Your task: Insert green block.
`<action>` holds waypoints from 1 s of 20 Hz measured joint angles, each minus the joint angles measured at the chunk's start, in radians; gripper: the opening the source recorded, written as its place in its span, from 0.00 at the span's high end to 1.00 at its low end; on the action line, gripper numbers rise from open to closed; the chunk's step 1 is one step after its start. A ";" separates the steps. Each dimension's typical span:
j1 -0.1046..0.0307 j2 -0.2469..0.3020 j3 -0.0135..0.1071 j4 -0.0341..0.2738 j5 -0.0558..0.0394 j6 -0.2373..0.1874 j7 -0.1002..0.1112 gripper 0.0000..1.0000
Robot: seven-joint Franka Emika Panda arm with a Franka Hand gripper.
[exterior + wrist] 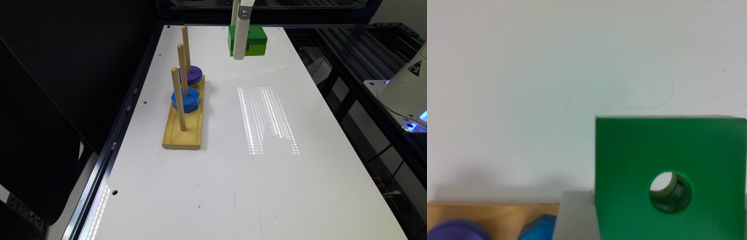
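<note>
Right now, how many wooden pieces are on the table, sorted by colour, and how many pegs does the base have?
Green block: 1
Blue hexagonal block: 1
Purple round ring: 1
Wooden pegs on the base: 3
Total: 3 coloured pieces, 3 pegs

- The exterior view is looking down the table [267, 186] lengthwise from high at its near end.
- The wrist view is looking straight down, close over the green block [627, 165].
- Both are sharing block [255, 35], peg base [183, 133] [492, 212] and table.
</note>
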 joint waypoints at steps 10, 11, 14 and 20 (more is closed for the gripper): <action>-0.001 0.101 0.000 0.109 -0.0064 0.000 0.000 1.00; -0.001 0.111 0.000 0.119 -0.0074 0.000 0.000 1.00; 0.000 0.136 0.000 0.152 -0.0087 -0.002 0.000 1.00; 0.003 0.189 0.004 0.223 -0.0109 -0.001 0.002 1.00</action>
